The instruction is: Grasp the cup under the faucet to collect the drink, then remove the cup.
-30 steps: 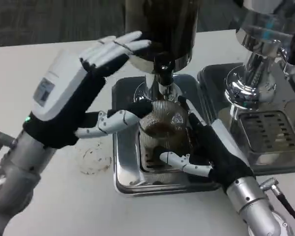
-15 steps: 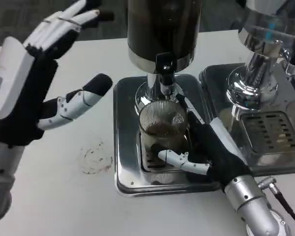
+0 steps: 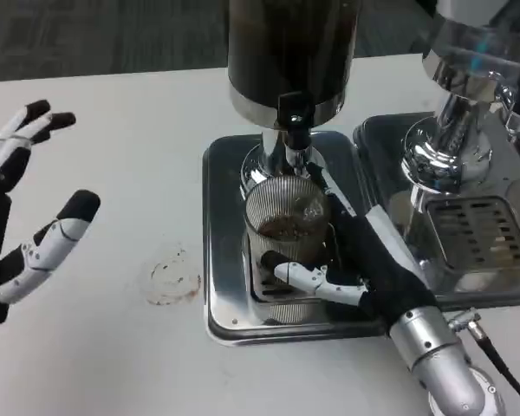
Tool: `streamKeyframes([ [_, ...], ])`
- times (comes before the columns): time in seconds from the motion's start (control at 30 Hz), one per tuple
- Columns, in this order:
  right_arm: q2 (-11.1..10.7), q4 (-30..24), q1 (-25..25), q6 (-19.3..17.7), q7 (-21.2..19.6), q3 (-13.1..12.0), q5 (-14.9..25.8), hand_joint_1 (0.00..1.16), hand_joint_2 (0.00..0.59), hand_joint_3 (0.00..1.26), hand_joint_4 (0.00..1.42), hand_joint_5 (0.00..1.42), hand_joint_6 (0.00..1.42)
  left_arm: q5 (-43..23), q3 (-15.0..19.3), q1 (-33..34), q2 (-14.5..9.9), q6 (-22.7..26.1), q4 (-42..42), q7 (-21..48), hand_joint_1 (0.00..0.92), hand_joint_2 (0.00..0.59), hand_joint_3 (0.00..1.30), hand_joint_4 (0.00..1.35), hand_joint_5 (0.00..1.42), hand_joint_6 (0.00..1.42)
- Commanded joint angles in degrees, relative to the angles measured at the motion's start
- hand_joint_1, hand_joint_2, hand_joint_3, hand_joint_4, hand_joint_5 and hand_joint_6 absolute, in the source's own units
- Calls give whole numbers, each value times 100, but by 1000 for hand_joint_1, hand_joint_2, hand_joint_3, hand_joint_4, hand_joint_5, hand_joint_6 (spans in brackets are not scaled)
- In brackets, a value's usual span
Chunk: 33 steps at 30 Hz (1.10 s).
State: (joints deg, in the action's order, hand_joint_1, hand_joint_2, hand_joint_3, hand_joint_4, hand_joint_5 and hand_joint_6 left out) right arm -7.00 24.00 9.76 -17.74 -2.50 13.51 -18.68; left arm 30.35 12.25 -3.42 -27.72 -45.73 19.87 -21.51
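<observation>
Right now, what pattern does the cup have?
Clear glass with fine vertical ribs, seen in the head view: cup.

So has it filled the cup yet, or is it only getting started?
Partly done, it seems. The ribbed cup stands under the faucet with some dark drink already in it. The right hand is open around it on the metal drip tray. The left hand hangs open over the white table, away from the dispenser. Left to do: lift the cup out from under the faucet.

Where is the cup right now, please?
In the head view the cup stands at centre on the metal tray, directly under the faucet, with the open right hand around it.
</observation>
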Motion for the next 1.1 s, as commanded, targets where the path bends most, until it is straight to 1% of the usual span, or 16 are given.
streamKeyframes([
  [0.03, 130, 257, 116, -237, -30, -14, 124, 702, 178, 0, 0, 0, 93, 231, -193, -174, 6, 146, 252, -180, 0, 219, 264, 81, 246, 157],
  [0.3, 246, 603, 278, -407, -54, -22, 181, 733, 175, 0, 0, 0, 121, 283, -448, -327, -23, 285, 512, -339, 0, 223, 260, 77, 243, 146],
  [0.43, 292, 720, 308, -499, -58, -42, 231, 791, 168, 0, 0, 0, 151, 265, -512, -424, -36, 303, 548, -396, 0, 221, 259, 73, 243, 144],
  [0.63, 295, 842, 372, -582, 89, -24, 316, 802, 165, 0, 0, 0, 170, 216, -529, -483, -1, 312, 549, -451, 0, 220, 259, 72, 243, 142],
  [0.77, 293, 903, 408, -535, 215, -15, 353, 823, 154, 0, 1, 10, 188, 193, -550, -512, 14, 322, 533, -476, 0, 220, 265, 71, 246, 141],
  [0.87, 300, 960, 439, -493, 321, -9, 391, 829, 154, 0, 54, 46, 211, 121, -547, -528, 28, 325, 538, -487, 0, 225, 271, 79, 255, 141],
  [0.97, 323, 988, 425, -434, 289, -48, 429, 839, 157, 0, 131, 98, 241, 177, -558, -534, 13, 324, 504, -546, 0, 225, 283, 87, 264, 149],
  [1.03, 326, 1009, 430, -404, 285, -65, 451, 851, 155, 21, 187, 151, 259, 342, -569, -549, -39, 308, 444, -691, 0, 226, 300, 108, 280, 162],
  [1.1, 339, 1097, 470, -404, 290, -92, 489, 871, 162, 67, 242, 211, 292, 426, -563, -573, -65, 301, 365, -802, 0, 228, 305, 112, 283, 167],
])
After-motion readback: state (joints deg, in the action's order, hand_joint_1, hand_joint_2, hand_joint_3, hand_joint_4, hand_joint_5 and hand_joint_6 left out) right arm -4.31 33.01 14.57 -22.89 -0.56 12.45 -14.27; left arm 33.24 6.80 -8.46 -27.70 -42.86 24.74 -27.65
